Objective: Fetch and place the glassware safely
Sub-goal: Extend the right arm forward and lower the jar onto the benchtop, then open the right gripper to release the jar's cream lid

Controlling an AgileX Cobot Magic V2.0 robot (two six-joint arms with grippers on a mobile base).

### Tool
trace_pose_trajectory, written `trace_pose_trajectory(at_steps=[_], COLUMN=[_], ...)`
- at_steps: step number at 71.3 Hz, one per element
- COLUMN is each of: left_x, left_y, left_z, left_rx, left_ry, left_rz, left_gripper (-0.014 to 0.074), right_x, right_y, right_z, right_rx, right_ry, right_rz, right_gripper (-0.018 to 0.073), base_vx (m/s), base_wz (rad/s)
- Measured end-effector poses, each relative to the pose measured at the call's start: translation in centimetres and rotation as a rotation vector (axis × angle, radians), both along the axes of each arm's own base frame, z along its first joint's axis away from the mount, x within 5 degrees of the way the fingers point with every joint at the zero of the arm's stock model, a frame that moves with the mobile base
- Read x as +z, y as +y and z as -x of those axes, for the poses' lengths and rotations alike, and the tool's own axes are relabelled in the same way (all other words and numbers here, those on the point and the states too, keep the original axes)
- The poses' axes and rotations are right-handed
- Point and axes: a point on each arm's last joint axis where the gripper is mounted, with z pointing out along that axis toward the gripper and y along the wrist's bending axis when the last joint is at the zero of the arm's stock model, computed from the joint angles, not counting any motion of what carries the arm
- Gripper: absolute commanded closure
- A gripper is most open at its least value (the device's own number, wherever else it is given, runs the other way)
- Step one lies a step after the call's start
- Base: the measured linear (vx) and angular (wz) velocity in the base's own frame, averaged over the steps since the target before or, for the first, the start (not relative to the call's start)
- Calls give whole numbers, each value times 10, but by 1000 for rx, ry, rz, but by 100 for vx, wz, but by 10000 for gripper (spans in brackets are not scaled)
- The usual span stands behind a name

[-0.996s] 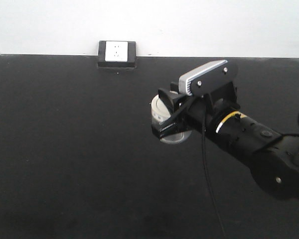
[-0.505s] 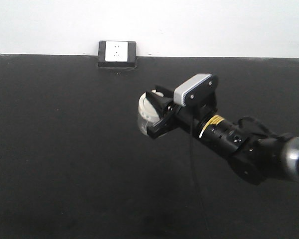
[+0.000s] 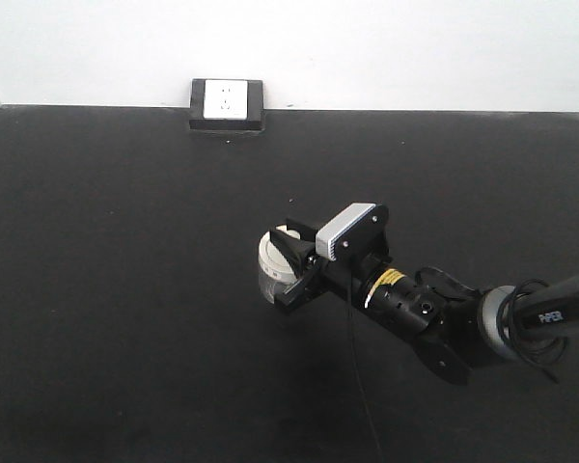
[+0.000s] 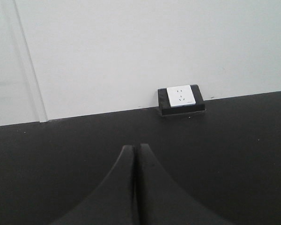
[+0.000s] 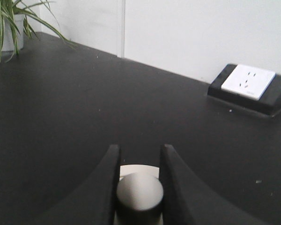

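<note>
The glassware (image 3: 270, 268), a squat clear jar with a cream-white lid, sits low over the black table (image 3: 125, 289) near the middle of the front view. My right gripper (image 3: 291, 260) reaches in from the right and is shut on the lid's knob (image 5: 139, 191). In the right wrist view both fingers press against that round knob, and a strip of the lid (image 5: 138, 169) shows beyond it. I cannot tell whether the jar touches the table. My left gripper (image 4: 134, 147) appears only in its own wrist view, shut on nothing.
A black box with a white socket plate (image 3: 226, 104) stands at the table's back edge against the white wall. A potted plant (image 5: 4, 28) stands far left in the right wrist view. The right arm's cable (image 3: 362, 386) hangs down toward the front.
The right arm has swung left and down with the jar in its grip. The jar has gone from right of centre to lower and nearer the table.
</note>
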Motion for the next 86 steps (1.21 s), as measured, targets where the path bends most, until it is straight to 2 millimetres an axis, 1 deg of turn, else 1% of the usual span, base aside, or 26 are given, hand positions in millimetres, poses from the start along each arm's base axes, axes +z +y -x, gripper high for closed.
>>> trace_pose_trajectory(at_steps=[7, 18, 36, 44, 51, 56, 58, 59, 63, 64, 66, 67, 72, 77, 80, 86], left_x=[0, 0, 0, 0, 0, 0, 0, 0, 0, 0, 0, 0, 0, 0, 0, 0], left_y=[0, 0, 0, 0, 0, 0, 0, 0, 0, 0, 0, 0, 0, 0, 0, 0], left_z=[0, 0, 0, 0, 0, 0, 0, 0, 0, 0, 0, 0, 0, 0, 0, 0], left_rx=[0, 0, 0, 0, 0, 0, 0, 0, 0, 0, 0, 0, 0, 0, 0, 0], left_ry=[0, 0, 0, 0, 0, 0, 0, 0, 0, 0, 0, 0, 0, 0, 0, 0], left_rz=[0, 0, 0, 0, 0, 0, 0, 0, 0, 0, 0, 0, 0, 0, 0, 0], left_gripper=[603, 603, 603, 603, 603, 603, 603, 603, 603, 603, 603, 603, 603, 603, 603, 603], right_x=[-8, -15, -17, -17, -17, -17, -17, -17, -17, -17, -17, -17, -17, -17, -17, -16], right_y=[0, 1, 1, 1, 1, 1, 1, 1, 1, 1, 1, 1, 1, 1, 0, -1], right_z=[0, -2, -3, -3, -3, -3, -3, -3, -3, -3, -3, -3, -3, -3, -4, -5], right_rx=[-1, -2, -3, -3, -3, -3, -3, -3, -4, -4, -4, -4, -4, -7, -13, -34], right_ry=[17, 26, 10, 7, 7, 7, 7, 7, 6, 4, 5, 5, 5, 5, 5, 8], right_rz=[10, 13, 13, 12, 12, 12, 12, 12, 10, 10, 10, 10, 10, 9, 6, -1], right_gripper=[560, 560, 553, 514, 428, 340, 281, 269, 165, 151, 83, 69, -56, -143, -172, -169], base_vx=[0, 0, 0, 0, 0, 0, 0, 0, 0, 0, 0, 0, 0, 0, 0, 0], base_wz=[0, 0, 0, 0, 0, 0, 0, 0, 0, 0, 0, 0, 0, 0, 0, 0])
